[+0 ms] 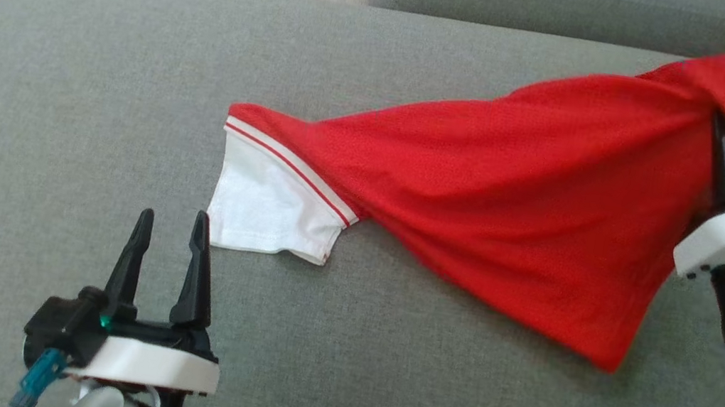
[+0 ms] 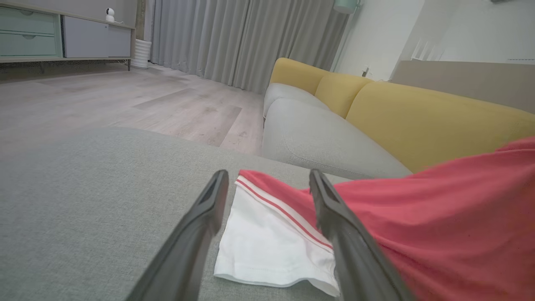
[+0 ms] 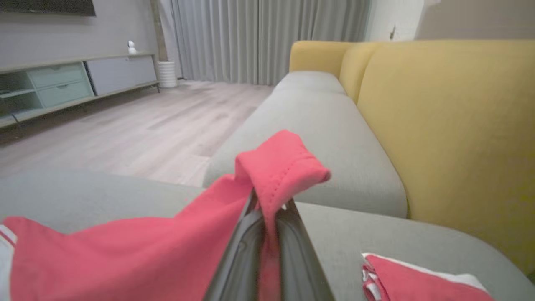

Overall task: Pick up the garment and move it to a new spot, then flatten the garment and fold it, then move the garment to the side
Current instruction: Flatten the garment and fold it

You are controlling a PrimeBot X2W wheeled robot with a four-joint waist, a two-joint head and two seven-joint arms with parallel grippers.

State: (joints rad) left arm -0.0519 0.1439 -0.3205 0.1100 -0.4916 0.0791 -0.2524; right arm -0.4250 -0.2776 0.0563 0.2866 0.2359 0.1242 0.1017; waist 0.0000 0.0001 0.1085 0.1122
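No readable text, label, brand, number or sign on anything in view.

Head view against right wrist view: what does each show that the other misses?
Head view: the left hand, open, beside the white sleeve, and the garment bunched and partly lifted over the grey cushion. Right wrist view: its cloth pinched in the shut right hand, plus the curtains and low cabinet. Both: the garment, raised at that grip.
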